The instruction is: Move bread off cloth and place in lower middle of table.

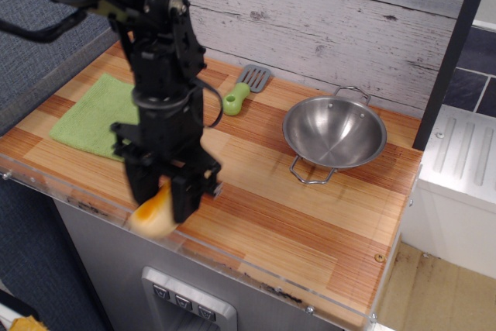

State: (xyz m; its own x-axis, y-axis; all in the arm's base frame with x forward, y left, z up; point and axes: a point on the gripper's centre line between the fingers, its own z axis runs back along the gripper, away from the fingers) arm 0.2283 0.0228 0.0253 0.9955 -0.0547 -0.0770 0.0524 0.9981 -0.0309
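Note:
My gripper is shut on the bread, a pale-cream loaf with orange-yellow patches whose lower end sticks out below the black fingers. I hold it above the front edge of the wooden table, left of the middle. Whether it touches the wood I cannot tell. The light-green cloth lies flat at the left of the table, behind and left of my gripper, partly hidden by the arm, with nothing on it.
A steel bowl with wire handles stands at the back right. A green-handled grey spatula lies at the back middle by the plank wall. A dark post stands at the back left.

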